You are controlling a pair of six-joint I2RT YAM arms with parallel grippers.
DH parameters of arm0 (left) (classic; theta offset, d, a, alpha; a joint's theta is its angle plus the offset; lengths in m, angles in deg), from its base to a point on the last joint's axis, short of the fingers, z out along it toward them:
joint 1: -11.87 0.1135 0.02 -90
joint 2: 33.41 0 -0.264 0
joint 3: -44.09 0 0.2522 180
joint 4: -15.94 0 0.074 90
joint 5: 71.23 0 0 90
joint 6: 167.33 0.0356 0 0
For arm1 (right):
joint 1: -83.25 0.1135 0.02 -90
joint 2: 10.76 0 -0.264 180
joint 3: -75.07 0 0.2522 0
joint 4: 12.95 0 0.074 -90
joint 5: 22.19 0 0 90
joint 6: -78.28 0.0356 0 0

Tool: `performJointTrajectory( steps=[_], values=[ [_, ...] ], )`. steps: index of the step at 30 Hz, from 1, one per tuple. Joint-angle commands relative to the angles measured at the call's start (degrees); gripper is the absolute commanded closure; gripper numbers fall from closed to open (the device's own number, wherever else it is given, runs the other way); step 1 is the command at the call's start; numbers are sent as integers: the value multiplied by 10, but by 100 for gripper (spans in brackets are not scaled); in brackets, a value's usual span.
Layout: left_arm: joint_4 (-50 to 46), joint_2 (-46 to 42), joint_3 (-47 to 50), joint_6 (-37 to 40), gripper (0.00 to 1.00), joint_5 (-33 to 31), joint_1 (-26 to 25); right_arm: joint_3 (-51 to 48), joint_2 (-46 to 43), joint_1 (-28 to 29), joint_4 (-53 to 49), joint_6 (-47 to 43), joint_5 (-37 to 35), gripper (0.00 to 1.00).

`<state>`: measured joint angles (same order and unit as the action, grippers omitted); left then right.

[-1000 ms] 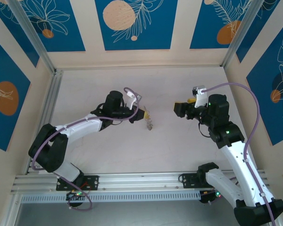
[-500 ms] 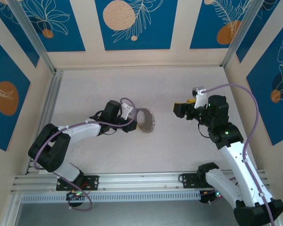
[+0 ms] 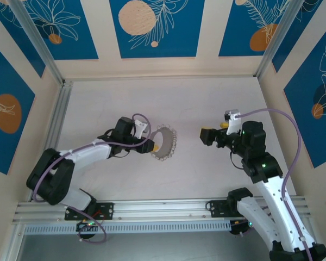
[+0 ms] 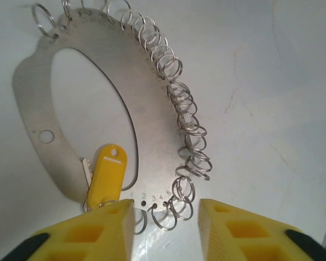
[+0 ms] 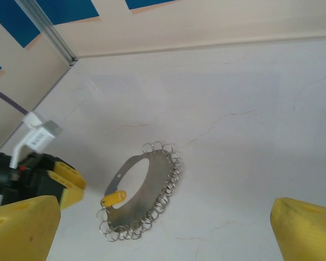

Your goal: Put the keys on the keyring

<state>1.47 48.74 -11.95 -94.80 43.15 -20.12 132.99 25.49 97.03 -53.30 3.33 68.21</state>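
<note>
1. Grey metal, flat and thin, the keyring point(image 4: 152, 130) lies on the pale table point(image 4: 271, 81) near its middle. A fringe of silvery split rings point(image 4: 187, 117) runs along its outer edge.
2. One yellow key point(image 4: 107, 173) rests across the hoop's near band, its small ring at the edge by the numbered holes. Whether that ring is threaded through the hoop I cannot tell.
3. Judged from this, the yellow key looks placed or nearly so. What is left is confirming that it is hooked on. No other loose keys are visible on the table.
4. The left gripper point(image 4: 165, 217) is low over the hoop's near edge, reaching in from the left. Its jaws are released, one either side of the edge rings, gripping nothing.
5. The right gripper point(image 5: 163, 217) hangs well apart to the right, facing the hoop, spread wide and empty.
</note>
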Motion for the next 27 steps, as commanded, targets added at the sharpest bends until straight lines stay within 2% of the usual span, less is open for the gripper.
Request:
performJointTrajectory(
  steps=[1,5,9,10,11,12,15,17,22,27],
  values=[
    [-51,-75,7,33,56,-39,6,-18,-19,-4,-4,0,-49,1],
    [-86,-147,14,61,46,-74,28,-44,-36,-14,6,-1,-90,1],
    [-100,-210,26,72,38,-117,61,-83,-46,-41,48,-2,-100,1],
    [-96,-226,34,75,28,-135,67,-91,-45,-50,60,1,-98,1],
    [-93,-238,41,76,5,-155,72,-99,-44,-57,69,1,-101,1],
    [-88,-252,50,71,0,-188,78,-112,-43,-63,84,4,-114,1],
    [-65,-284,75,47,0,-257,109,-170,-49,-74,148,16,-163,1],
    [-48,-293,85,35,0,-263,139,-219,-55,-82,212,14,-170,1],
    [-8,-292,109,44,0,-370,165,-332,-49,-96,391,-66,-124,1],
    [87,-274,153,83,0,-436,181,-371,19,-115,510,-73,-117,1]
  ],
)
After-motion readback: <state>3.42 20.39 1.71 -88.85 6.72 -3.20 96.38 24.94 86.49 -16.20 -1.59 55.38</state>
